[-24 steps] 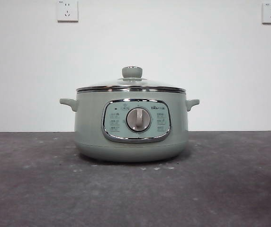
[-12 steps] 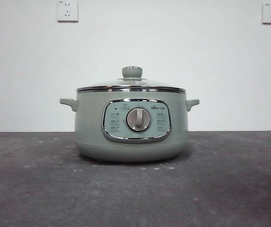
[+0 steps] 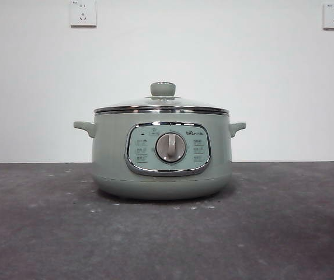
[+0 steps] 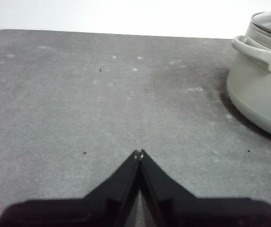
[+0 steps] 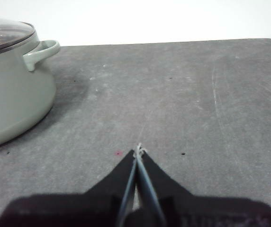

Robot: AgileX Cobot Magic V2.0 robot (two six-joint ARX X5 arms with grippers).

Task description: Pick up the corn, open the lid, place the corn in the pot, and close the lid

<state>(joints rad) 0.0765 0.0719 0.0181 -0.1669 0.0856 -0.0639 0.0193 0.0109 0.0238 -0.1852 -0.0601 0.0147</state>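
Waiting beside the sage-green pot (image 3: 162, 166), the left gripper (image 4: 139, 152) and right gripper (image 5: 139, 147) both press their 2 jaws together, empty; the slippery, breakable glass lid (image 3: 162, 105) sits closed, best taken by its knob (image 3: 163, 88), with no corn visible.

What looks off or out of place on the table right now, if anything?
Nothing looks spilled, tilted or damaged. The lid sits level on the pot, and the left gripper and right gripper are shut over the table, beside the pot. One oddity: no corn shows in any view.
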